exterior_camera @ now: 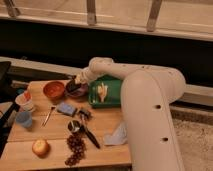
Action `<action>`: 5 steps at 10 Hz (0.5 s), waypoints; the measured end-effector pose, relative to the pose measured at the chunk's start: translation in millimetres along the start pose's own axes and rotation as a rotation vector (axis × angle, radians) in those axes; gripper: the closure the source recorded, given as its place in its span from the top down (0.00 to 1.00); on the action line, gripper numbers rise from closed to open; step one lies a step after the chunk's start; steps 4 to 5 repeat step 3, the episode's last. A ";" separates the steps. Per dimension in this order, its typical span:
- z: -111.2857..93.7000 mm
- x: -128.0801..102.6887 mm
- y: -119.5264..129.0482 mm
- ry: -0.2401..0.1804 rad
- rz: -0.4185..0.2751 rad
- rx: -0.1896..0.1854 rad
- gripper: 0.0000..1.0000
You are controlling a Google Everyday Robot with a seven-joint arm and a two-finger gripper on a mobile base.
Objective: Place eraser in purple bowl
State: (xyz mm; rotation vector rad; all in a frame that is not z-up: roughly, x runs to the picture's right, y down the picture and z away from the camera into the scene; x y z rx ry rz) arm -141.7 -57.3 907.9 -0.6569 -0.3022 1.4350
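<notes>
The robot arm (150, 110) is white, almost cream, with a smooth and glossy shell. Its near part is a very thick, rounded cylinder at the right of the scene. It has some small dark round holes, perhaps screws, on its side. Toward the far left the arm becomes thinner, with a rounded joint and a row of tiny dark dots along its top. At its end is the gripper (76, 83), dark, over the purple bowl (77, 90).
</notes>
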 end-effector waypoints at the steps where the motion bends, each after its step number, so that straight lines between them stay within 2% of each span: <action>1: 0.4 0.1 0.5 0.001 0.000 0.000 0.72; 5: 0.0 0.0 -0.2 0.000 0.000 0.001 0.72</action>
